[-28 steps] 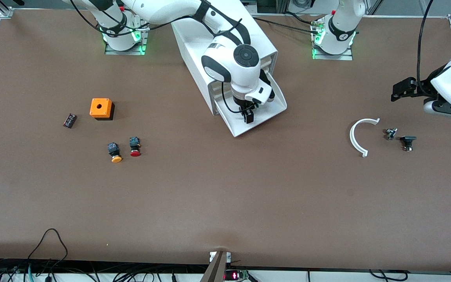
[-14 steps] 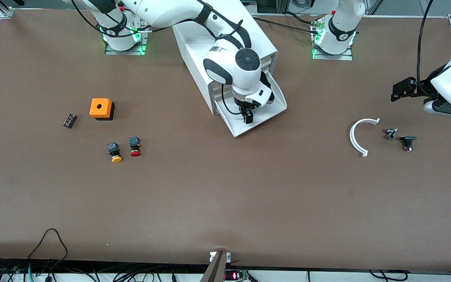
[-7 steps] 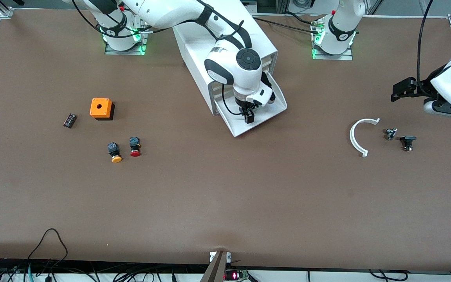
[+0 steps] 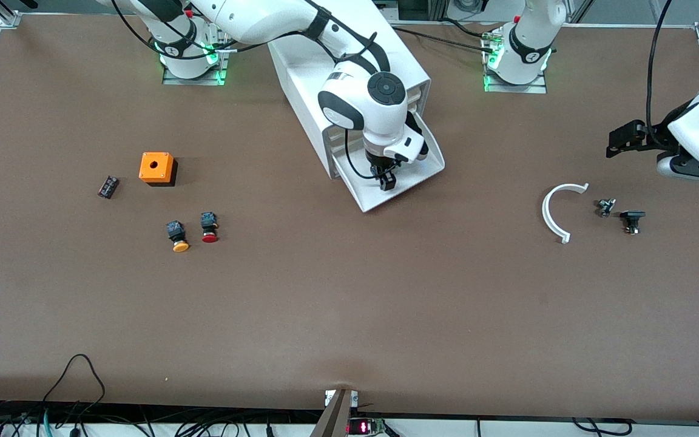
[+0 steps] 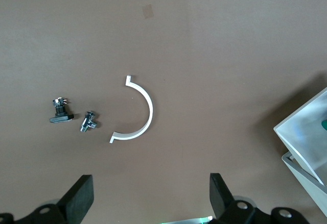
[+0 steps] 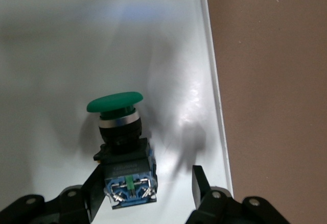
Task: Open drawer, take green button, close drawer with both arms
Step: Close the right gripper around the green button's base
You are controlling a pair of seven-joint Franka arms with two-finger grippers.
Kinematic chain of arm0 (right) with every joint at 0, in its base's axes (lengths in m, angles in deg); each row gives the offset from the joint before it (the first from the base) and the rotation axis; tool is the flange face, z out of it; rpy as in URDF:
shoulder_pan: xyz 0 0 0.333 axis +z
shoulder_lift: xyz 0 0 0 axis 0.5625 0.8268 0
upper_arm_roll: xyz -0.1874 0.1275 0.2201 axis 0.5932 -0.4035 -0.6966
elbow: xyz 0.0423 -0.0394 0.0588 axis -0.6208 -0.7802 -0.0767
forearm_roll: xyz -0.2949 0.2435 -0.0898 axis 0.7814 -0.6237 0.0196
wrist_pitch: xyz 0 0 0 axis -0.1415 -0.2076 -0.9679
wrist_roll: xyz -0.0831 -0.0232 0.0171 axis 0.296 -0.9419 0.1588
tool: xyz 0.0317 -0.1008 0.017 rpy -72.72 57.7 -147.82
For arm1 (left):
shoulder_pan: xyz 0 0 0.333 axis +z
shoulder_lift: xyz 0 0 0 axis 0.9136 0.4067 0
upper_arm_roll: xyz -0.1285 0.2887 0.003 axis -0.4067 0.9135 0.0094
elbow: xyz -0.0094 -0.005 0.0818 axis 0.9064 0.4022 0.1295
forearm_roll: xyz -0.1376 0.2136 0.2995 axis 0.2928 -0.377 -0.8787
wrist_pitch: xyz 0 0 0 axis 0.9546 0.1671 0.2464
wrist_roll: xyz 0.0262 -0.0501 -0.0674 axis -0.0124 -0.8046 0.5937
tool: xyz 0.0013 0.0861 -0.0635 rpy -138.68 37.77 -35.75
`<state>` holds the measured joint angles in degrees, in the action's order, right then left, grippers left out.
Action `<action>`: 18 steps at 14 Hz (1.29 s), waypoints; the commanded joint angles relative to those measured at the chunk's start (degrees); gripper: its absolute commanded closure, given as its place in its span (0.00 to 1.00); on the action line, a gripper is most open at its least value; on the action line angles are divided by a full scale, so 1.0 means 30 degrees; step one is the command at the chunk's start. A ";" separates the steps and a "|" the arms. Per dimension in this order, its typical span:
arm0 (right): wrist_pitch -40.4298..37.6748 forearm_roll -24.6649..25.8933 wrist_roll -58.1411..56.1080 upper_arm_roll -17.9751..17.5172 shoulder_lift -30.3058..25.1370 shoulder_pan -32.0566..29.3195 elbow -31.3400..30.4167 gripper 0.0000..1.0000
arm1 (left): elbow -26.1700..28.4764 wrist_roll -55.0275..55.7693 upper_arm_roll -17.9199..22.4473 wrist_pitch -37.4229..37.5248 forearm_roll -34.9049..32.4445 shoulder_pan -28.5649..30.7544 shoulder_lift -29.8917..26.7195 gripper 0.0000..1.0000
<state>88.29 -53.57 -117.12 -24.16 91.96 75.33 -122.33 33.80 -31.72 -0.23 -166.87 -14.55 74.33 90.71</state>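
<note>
The lowest drawer [image 4: 413, 176] of the white cabinet [image 4: 349, 67] is standing pulled out toward the front camera, and the right gripper [image 4: 385, 179] is reaching down into it. Its fingers [image 6: 199, 183] are spread wide on either side of the green-capped button [image 6: 121, 147], which is lying on the drawer's white floor near the drawer's rim; one finger is sitting just beside the button's black body, though contact cannot be made out. The left gripper [image 4: 619, 142] is waiting in the air toward the left arm's end of the table, jaws wide with nothing between them, over bare tabletop near a white curved bracket [image 4: 557, 209], a small metal fitting [image 4: 605, 207] and a black part [image 4: 631, 220]. An orange-capped button [image 4: 177, 235] and a red-capped button [image 4: 208, 227] are lying side by side toward the right arm's end, nearer the front camera than an orange box [image 4: 156, 167].
</note>
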 commanded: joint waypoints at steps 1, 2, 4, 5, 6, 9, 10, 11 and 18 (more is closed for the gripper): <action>0.0273 0.0488 0.0446 -0.0058 0.0301 0.0126 0.0198 0.34 | -0.0626 0.0169 -0.0081 0.0162 -0.0526 0.0006 0.0345 0.00; 0.0273 0.0517 0.0446 -0.0029 0.0301 0.0126 0.0198 0.40 | -0.0626 0.0169 -0.0081 0.0162 -0.0526 0.0006 0.0345 0.00; 0.0302 0.0547 0.0475 -0.0058 0.0301 0.0126 0.0198 0.50 | -0.0626 0.0170 -0.0081 0.0133 -0.0526 0.0005 0.0374 0.00; 0.0360 0.0547 0.0475 -0.0058 0.0301 0.0126 0.0198 0.55 | -0.0626 0.0169 -0.0081 0.0133 -0.0526 0.0006 0.0374 0.00; 0.0535 0.0518 0.0504 -0.0058 0.0301 0.0155 0.0198 0.58 | -0.0626 0.0169 -0.0081 0.0162 -0.0526 0.0006 0.0374 0.00; 0.0595 0.0459 0.0563 -0.0029 0.0272 0.0155 0.0285 0.63 | -0.0713 0.0169 -0.0081 0.0162 -0.0526 0.0006 0.0432 0.00; 0.0595 0.0459 0.0563 -0.0028 0.0272 0.0155 0.0315 0.63 | -0.0714 0.0169 -0.0081 0.0162 -0.0526 0.0006 0.0462 0.00; 0.0595 0.0430 0.0592 -0.0028 0.0243 0.0155 0.0315 0.64 | -0.0714 0.0169 -0.0081 0.0162 -0.0526 0.0006 0.0462 0.00; 0.0419 0.0400 0.3719 -0.0028 -0.0253 0.0156 0.1106 0.65 | -0.0714 0.0169 -0.0081 0.0162 -0.0526 0.0006 0.0491 0.00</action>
<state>90.10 -53.38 -109.99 -24.16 91.85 75.39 -120.41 33.74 -31.72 -0.22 -166.87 -14.55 74.34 90.93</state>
